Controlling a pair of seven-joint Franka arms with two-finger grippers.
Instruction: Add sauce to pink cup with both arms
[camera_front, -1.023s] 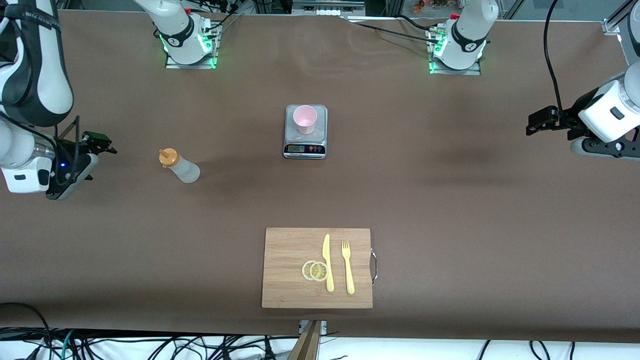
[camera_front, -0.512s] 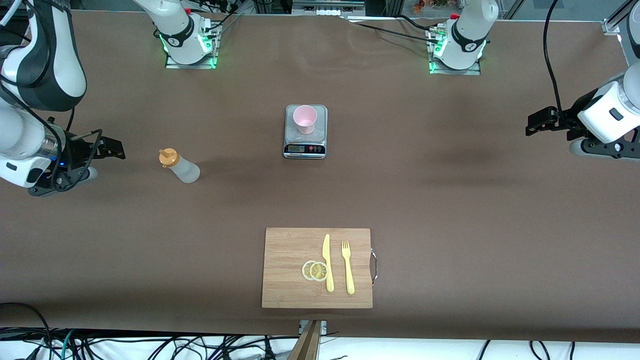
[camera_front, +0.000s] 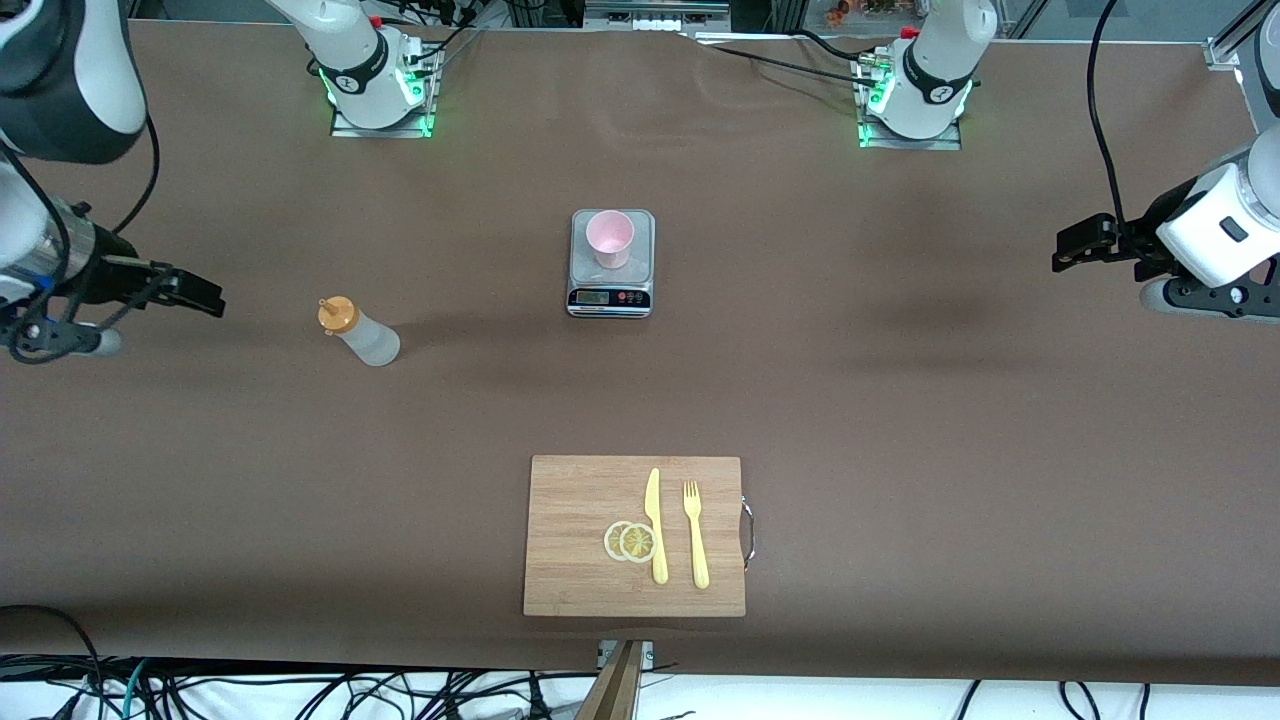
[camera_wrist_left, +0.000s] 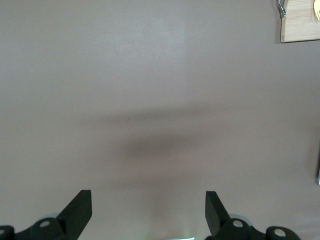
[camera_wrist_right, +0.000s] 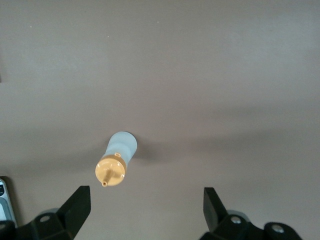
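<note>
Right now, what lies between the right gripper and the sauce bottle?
Nothing: in the front view only bare table separates the open right gripper from the sauce bottle.

The pink cup (camera_front: 609, 238) stands on the scale (camera_front: 611, 285), the sauce (camera_front: 360, 334) toward the right arm's end.

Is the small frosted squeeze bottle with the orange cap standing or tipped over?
Standing: the sauce bottle rests on its base, orange cap on top.
</note>
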